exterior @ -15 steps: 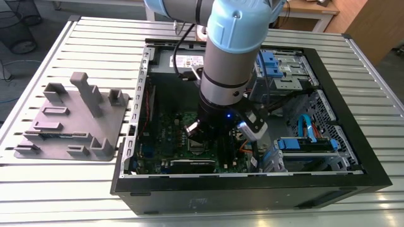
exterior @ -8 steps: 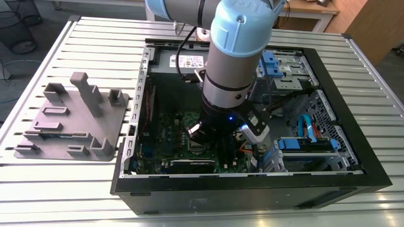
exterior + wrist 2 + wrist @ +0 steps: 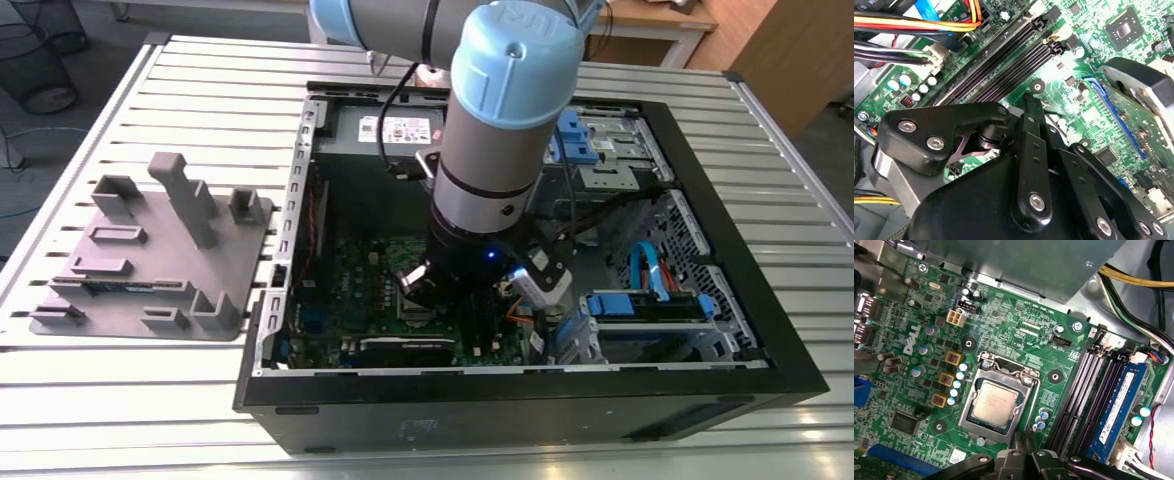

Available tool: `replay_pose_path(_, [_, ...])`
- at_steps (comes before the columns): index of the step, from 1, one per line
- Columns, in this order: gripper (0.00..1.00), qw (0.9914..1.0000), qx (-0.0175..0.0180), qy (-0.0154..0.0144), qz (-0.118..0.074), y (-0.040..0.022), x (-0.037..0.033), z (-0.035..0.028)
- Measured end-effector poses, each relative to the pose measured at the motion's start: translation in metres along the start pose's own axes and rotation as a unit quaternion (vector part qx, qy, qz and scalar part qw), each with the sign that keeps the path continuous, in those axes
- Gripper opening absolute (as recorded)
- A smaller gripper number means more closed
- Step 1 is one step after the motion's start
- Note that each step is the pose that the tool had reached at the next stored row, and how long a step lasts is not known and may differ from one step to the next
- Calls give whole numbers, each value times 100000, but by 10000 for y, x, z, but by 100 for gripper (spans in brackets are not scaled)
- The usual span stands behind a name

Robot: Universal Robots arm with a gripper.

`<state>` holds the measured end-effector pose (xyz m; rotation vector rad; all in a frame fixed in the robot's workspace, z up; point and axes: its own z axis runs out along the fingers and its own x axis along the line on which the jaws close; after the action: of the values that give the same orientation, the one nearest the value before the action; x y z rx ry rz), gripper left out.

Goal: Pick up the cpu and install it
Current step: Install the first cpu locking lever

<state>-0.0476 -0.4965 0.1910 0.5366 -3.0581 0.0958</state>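
CPU seated in socket, gripper above the board.

The cpu (image 3: pixel 994 401) lies flat inside its metal socket frame (image 3: pixel 999 395), memory slots (image 3: pixel 1089 395) at its 3 o'clock; the gripper (image 3: pixel 1023 437) hovers at 6 o'clock, fingers pressed together, holding nothing.

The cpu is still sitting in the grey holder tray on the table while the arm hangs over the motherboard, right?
Not in the tray: the first wrist view shows the cpu seated in the socket frame on the motherboard. The arm does hang over the motherboard.
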Motion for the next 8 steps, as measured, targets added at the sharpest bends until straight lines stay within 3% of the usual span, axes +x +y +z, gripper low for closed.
replay_pose_path(8, [11, 100000, -11, 4, 42, -1, -13, 41])
